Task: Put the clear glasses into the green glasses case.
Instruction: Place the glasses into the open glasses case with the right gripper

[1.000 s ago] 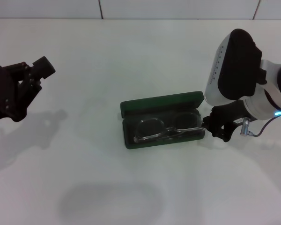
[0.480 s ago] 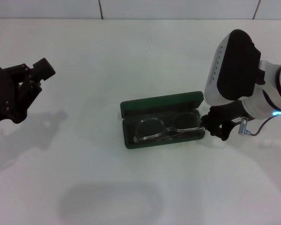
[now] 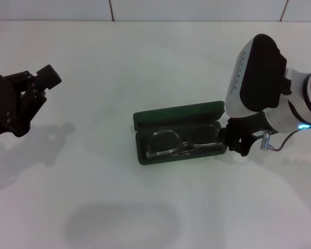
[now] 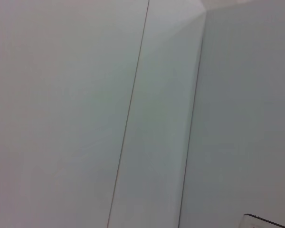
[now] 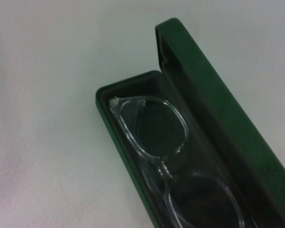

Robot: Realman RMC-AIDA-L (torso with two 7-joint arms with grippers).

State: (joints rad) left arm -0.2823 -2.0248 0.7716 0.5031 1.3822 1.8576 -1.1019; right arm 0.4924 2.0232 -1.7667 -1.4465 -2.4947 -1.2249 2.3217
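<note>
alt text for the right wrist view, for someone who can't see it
Close view of the green glasses case lying open on a white table, with the clear glasses resting inside on its dark lining. The lid stands raised along one long side.

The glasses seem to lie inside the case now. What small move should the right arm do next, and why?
Probably draw the right claw away from the green glasses case: the clear glasses already lie in its tray, lid open. The left claw is parked far off.

We look down on what seems a lab or test bench: a plain white surface (image 3: 145, 67), bare white wall panels (image 3: 197, 9) with thin seams behind it, and robot arms at both sides.
</note>
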